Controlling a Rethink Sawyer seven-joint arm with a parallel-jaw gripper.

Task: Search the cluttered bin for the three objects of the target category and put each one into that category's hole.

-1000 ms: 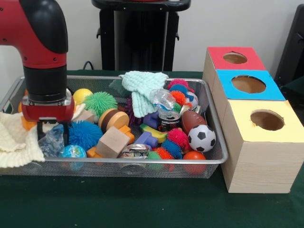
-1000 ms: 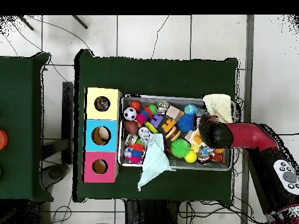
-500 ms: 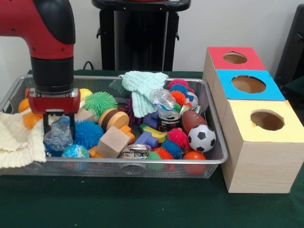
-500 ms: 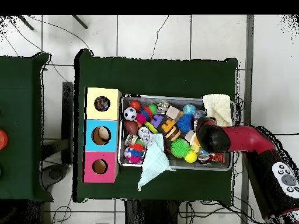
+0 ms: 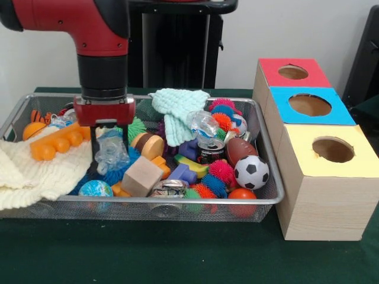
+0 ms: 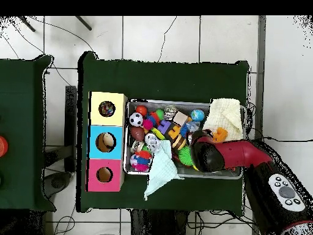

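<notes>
The silver wire-mesh bin (image 5: pixel 177 201) is full of toys; it also shows in the overhead view (image 6: pixel 183 103). My gripper (image 5: pixel 109 151) hangs over the bin's left half, shut on a crumpled piece of clear plastic (image 5: pixel 111 155) held just above the clutter. In the overhead view the arm's wrist (image 6: pixel 206 156) hides the gripper. No white rags with multicoloured patches show in the bin. The yellow-topped box's hole (image 5: pixel 333 149) is at the right; in the overhead view (image 6: pixel 107 109) something mottled shows inside it.
A cream knitted cloth (image 5: pixel 35 171) with an orange bumpy block (image 5: pixel 59 142) on it drapes over the bin's left end. A mint-green cloth (image 5: pixel 177 109) hangs over the far rim. A soccer ball (image 5: pixel 251 171), can, spiky balls and wooden blocks fill the rest. Blue-topped (image 5: pixel 309 105) and red-topped (image 5: pixel 293 72) boxes stand behind the yellow one.
My gripper closed on the clear plastic, lifted it and carried it to the right in the front view. The orange bumpy block on the cream cloth came into view.
</notes>
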